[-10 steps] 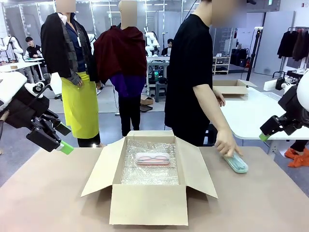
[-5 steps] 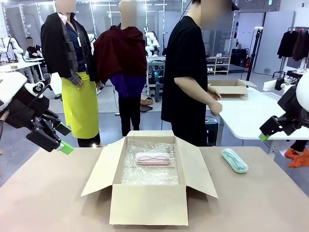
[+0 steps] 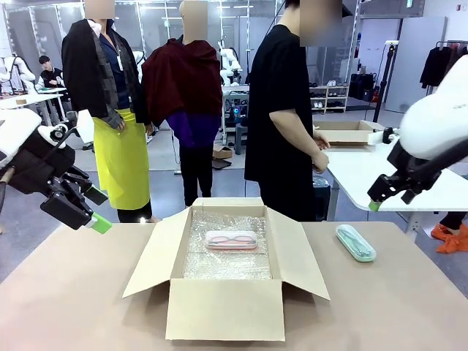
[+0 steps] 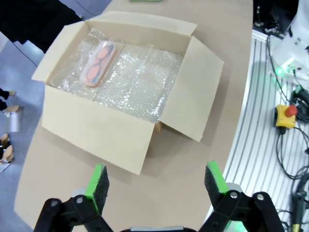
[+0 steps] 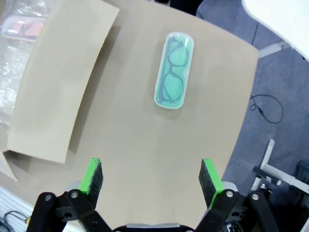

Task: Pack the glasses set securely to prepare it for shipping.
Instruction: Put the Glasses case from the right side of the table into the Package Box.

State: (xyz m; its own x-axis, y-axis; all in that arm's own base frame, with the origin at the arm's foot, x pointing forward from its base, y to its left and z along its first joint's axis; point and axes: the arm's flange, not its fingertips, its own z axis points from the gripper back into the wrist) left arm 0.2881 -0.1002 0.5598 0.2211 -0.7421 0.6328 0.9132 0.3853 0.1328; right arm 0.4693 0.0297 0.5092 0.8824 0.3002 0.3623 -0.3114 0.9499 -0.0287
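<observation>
Brown table (image 3: 66,292), mid-frame: pink case (image 3: 231,239) on bubble wrap (image 3: 219,267) in cardboard box (image 3: 223,311); mint case (image 3: 355,243) right of it, outside. Left gripper (image 4: 157,186) & right gripper (image 5: 150,175): wide, empty. Risk: off-ctr pinch slips on slick plastic.

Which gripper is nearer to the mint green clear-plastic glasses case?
Right. The right gripper hangs above the mint green glasses case; the left gripper is left of the open cardboard box.
</observation>
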